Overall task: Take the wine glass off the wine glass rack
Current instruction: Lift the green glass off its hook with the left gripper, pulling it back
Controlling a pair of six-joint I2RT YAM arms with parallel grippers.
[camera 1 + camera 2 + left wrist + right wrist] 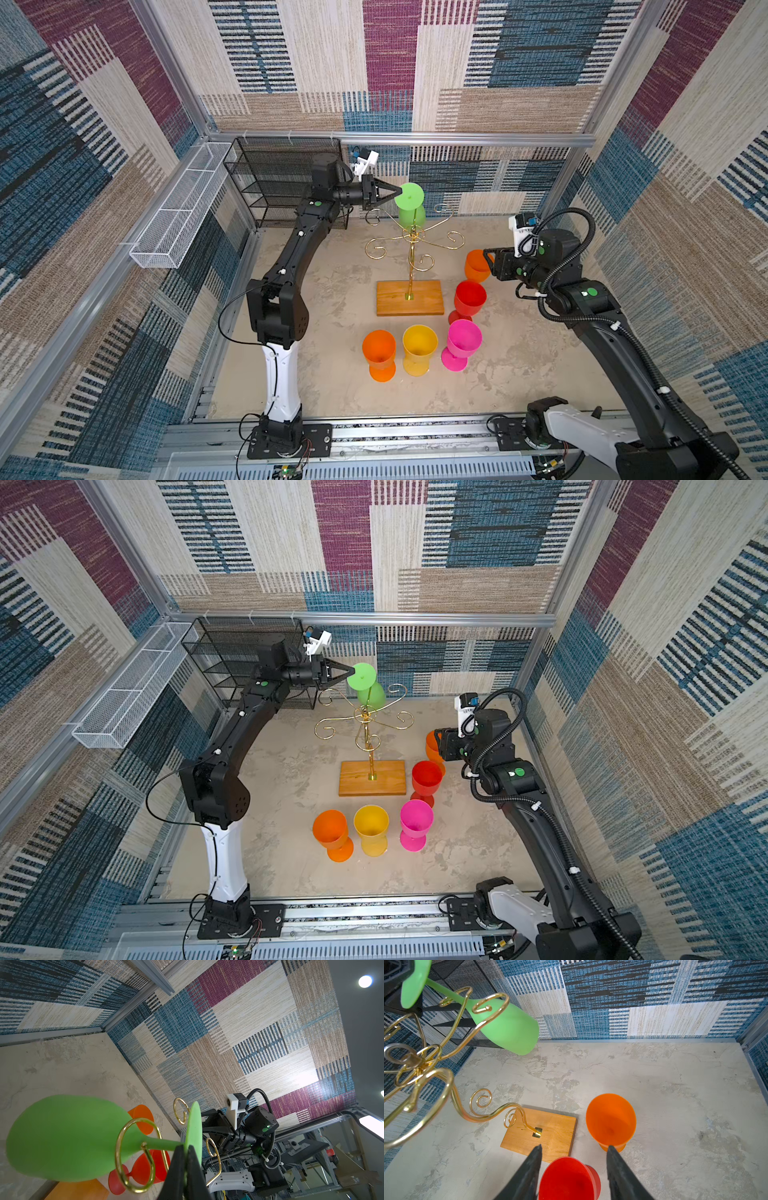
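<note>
Though clamped at foot by left gripper, not yet free: green plastic wine glass tilted, stem within curl of thin gold wire rack; right gripper parted, empty. Remains: slide stem out.

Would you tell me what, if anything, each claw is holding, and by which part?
The left claw pinches the green wine glass by its foot's rim; the right claw holds nothing.
</note>
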